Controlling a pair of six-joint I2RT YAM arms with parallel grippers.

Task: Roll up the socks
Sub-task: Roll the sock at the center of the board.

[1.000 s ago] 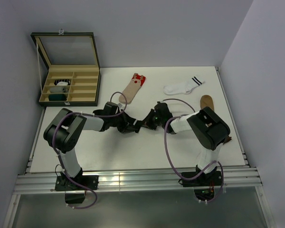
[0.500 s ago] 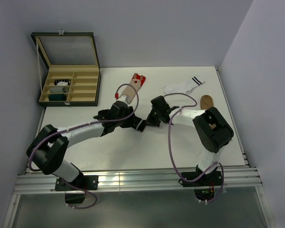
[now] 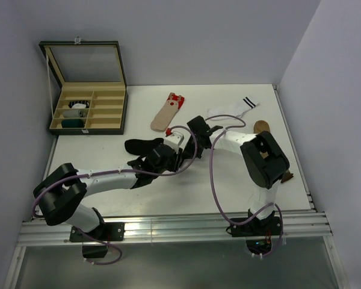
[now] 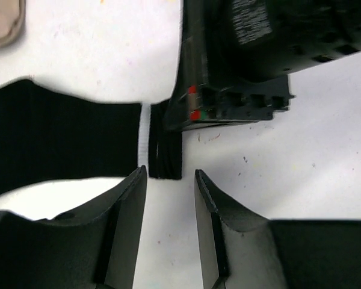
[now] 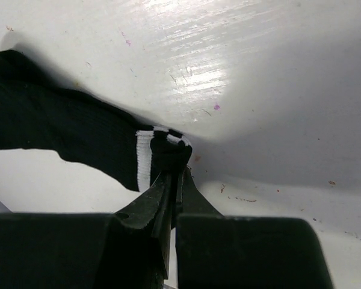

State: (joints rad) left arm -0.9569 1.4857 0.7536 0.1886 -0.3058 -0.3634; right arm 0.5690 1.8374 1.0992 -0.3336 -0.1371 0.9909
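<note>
The black sock (image 3: 139,146) with white cuff stripes lies flat at the table's middle, foot to the left. My right gripper (image 5: 177,171) is shut on its cuff (image 5: 168,150); it sits at the centre in the top view (image 3: 183,155). My left gripper (image 4: 170,179) is open and empty, its fingertips (image 4: 139,180) just short of the cuff (image 4: 166,153), close beside the right gripper (image 4: 246,54). The beige sock with a red cuff (image 3: 168,112), the white sock (image 3: 231,109) and the brown sock (image 3: 262,127) lie farther back.
An open compartment case (image 3: 87,109) stands at the back left with rolled socks in its left slots. The side walls rise close to the table's left and right edges. The right arm's cable loops over the table near the white sock.
The left gripper has risen and reached in from the near left. The black sock's foot now lies uncovered to the left of the grippers. The right gripper stays at the cuff.
</note>
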